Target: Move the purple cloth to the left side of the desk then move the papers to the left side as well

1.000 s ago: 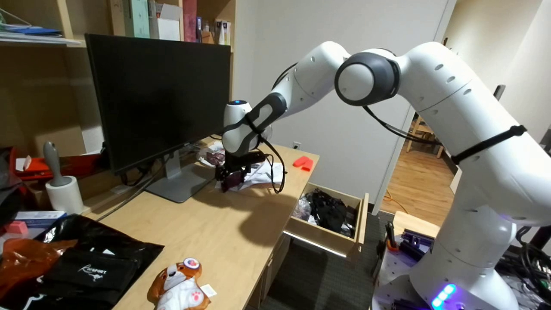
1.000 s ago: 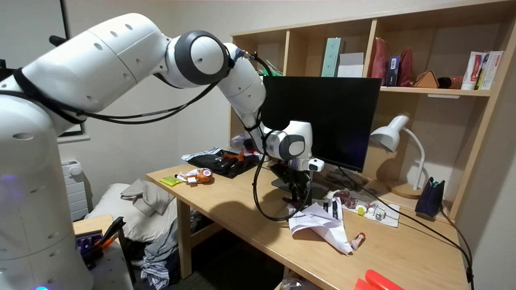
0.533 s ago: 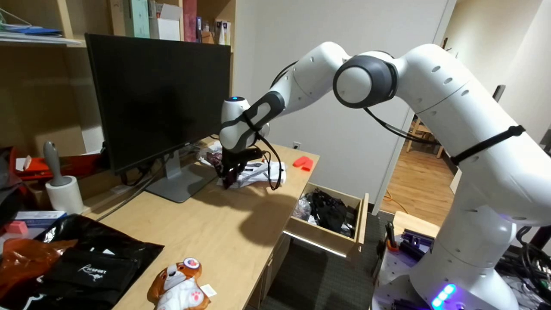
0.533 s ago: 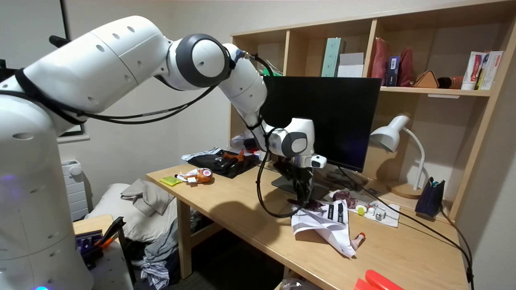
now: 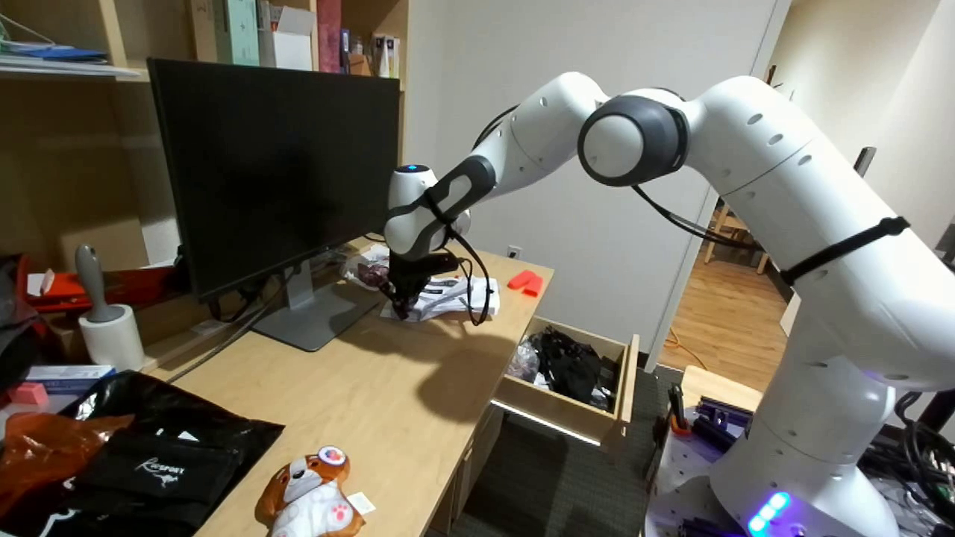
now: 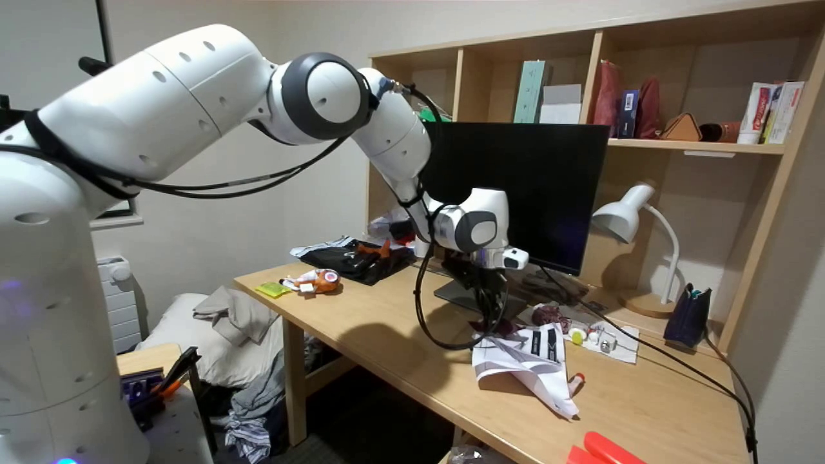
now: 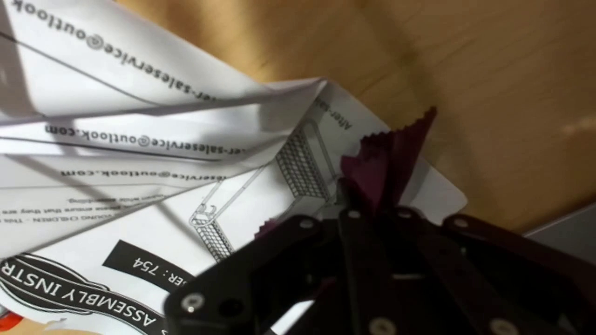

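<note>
- in the wrist view, the claw [image 7: 375, 209] clenches the purple cloth [image 7: 379, 172], which juts toward twelve o'clock
- the papers [image 7: 177, 149] lie on the desk [image 7: 493, 102], mostly toward the claw's nine o'clock

A brown-and-white dog-shaped toy [image 5: 311, 494] lies near a black plastic bag [image 6: 350, 262] (a white gooseneck lamp [image 6: 621, 217] stands well apart).

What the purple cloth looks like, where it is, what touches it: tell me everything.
The purple cloth looks like thin, dark fabric with zigzag-cut edges. It is creased and gripped in the shut tool, one pointed fold jutting ahead, another bit of edge showing beside the tool. It sits over an edge of the papers, near the monitor stand; whether it touches them is unclear.
</note>
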Tool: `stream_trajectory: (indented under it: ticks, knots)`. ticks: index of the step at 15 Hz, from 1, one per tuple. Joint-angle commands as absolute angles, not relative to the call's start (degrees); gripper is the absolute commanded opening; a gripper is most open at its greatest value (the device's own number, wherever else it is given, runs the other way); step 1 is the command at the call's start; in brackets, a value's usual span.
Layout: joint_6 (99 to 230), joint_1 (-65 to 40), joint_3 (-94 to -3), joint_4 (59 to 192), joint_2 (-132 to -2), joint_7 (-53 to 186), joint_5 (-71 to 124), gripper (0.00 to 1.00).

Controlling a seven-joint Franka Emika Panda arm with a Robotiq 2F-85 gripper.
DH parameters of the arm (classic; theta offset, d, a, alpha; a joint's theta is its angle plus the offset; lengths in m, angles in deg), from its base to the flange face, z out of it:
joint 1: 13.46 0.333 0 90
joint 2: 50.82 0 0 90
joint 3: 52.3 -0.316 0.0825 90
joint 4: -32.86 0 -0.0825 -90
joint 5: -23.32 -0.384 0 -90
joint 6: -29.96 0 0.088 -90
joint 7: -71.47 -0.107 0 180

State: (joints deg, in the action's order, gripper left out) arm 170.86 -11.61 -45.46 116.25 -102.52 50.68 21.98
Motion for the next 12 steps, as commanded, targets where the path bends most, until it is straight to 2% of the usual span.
stream_trajectory:
  ticks: [1, 12]
  knots:
    - [170.3, -13.5, -46.9, 117.5, -99.8, 53.6, 20.3, 0.07]
    - [167.3, -18.7, -46.7, 118.0, -90.5, 53.6, 15.9, 0.07]
